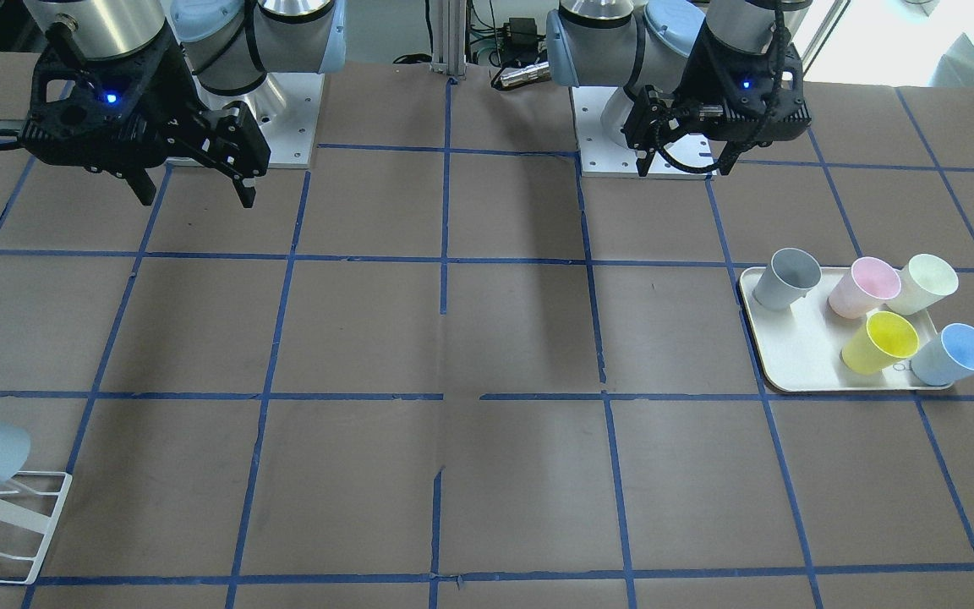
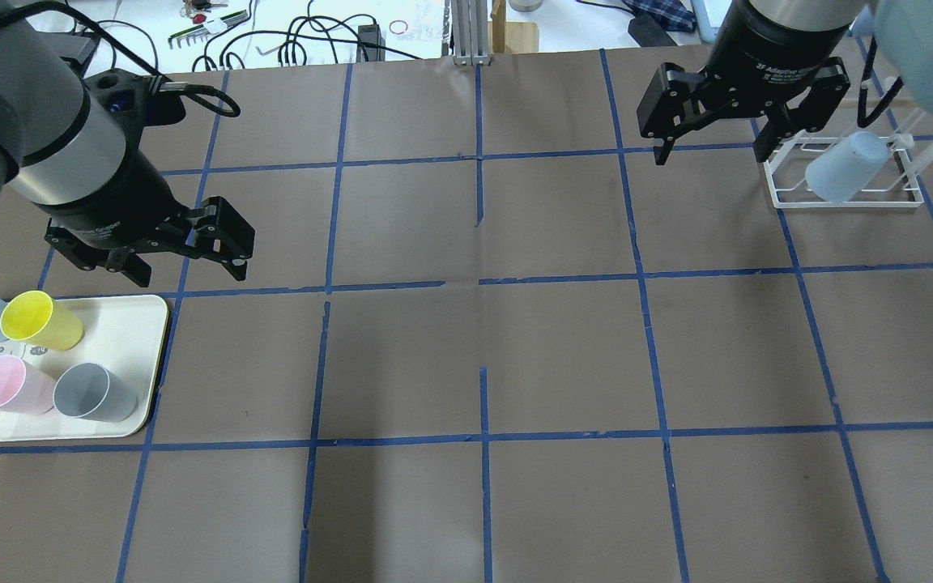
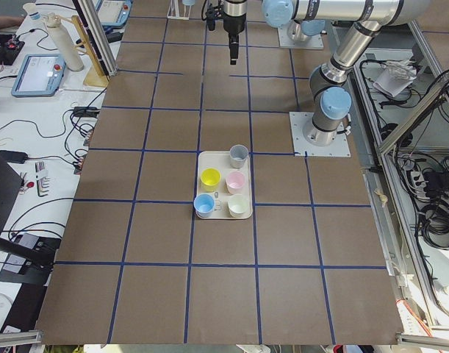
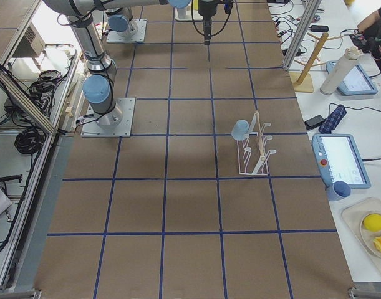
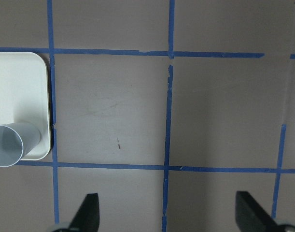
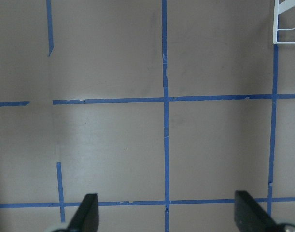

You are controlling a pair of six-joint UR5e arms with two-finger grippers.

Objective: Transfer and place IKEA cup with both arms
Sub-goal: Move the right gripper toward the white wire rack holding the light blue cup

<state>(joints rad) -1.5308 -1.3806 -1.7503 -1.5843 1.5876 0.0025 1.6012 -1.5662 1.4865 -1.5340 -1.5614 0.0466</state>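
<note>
Both your grippers hang empty with jaws spread wide. The left gripper (image 2: 191, 271) is off the tray's (image 1: 791, 355) inner corner, and the right gripper (image 2: 713, 154) is high above the table, well away from the rack (image 4: 259, 152). One blue cup (image 1: 956, 353) stands on the tray, beyond the yellow cup (image 1: 880, 342) from the left gripper. A second blue cup (image 2: 843, 168) sits tilted on the rack, far below the right gripper's fingers and well away from them. I cannot tell which one is your task cup. The wide jaws would suit either a fresh pick or a completed placement.

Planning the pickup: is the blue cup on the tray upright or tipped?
Upright: the blue cup stands on the tray, open mouth facing up.
</note>
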